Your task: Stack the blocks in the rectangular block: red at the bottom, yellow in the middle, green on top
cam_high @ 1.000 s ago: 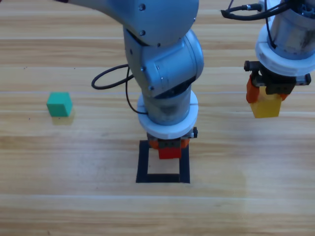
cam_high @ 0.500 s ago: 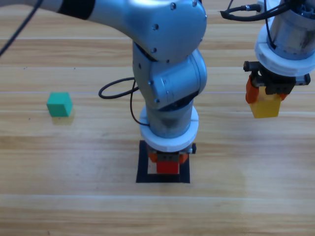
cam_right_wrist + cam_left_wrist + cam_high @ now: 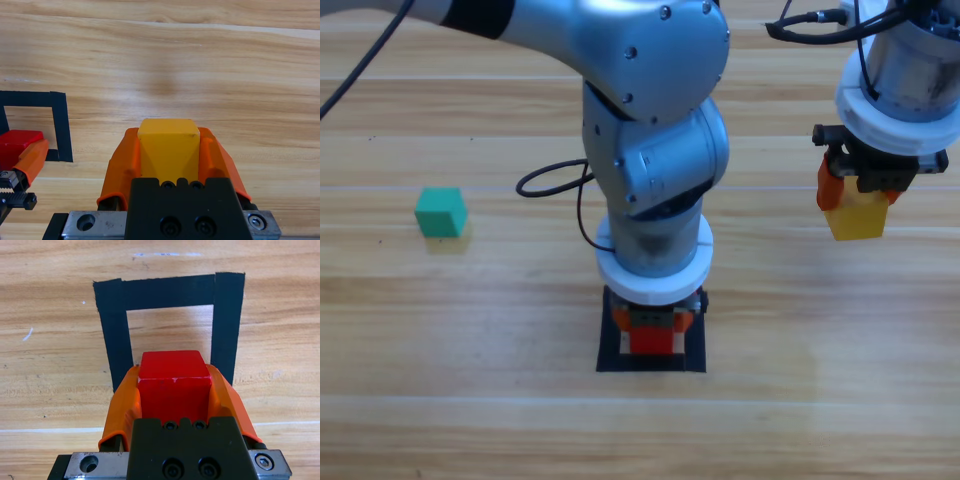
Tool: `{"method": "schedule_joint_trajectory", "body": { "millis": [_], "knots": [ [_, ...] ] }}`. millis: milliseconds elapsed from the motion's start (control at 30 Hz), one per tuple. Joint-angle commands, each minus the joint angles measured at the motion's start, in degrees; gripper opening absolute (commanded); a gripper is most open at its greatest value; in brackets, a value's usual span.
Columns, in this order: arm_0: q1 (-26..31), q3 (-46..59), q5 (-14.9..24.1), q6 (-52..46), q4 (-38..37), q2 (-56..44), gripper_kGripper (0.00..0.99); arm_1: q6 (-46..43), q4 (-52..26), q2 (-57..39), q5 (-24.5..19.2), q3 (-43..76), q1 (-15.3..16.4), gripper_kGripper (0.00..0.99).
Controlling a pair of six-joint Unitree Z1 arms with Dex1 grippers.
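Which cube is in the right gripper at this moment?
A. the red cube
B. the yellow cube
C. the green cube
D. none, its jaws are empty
B: the right gripper is shut on the yellow cube, held off to the right of the tape frame, while the left gripper holds the red cube.

Smooth wood-grain table (image 3: 470, 420); matt black tape outline (image 3: 170, 291).

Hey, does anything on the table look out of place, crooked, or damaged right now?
Nothing stands out. The left tool holds the red cube squarely over the black tape square, the right tool holds the yellow cube, and the green cube sits flat on the wooden table.
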Motion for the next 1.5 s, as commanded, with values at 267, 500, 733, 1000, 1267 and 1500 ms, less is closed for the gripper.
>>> {"method": "schedule_joint_trajectory", "body": {
  "millis": [267,500,733,1000,1267,1500],
  "knots": [
    [1.96,0.17,-1.59,-3.83,0.0,3.04,0.067,-0.34,-1.19,3.37,0.84,0.67,1.06,0.014],
    [1.87,-1.41,-2.12,-5.59,0.0,3.66,0.069,-0.34,-1.19,3.37,0.84,0.67,1.06,0.015],
    [1.87,-1.59,-1.86,-5.59,0.0,4.8,0.071,-0.34,-1.19,3.28,0.84,0.67,1.06,0.015],
    [1.87,-1.5,-1.68,-5.24,-0.09,5.24,0.069,-0.34,-1.19,3.28,0.84,0.67,1.06,0.014],
    [1.96,-1.33,-0.54,-4.97,0.0,5.33,0.069,-0.34,-1.19,3.37,0.84,0.58,1.06,0.015],
    [2.31,-1.33,-0.54,-3.57,-0.09,5.5,0.069,-0.43,-1.19,3.37,0.92,0.5,1.06,0.015]
  ]
}}
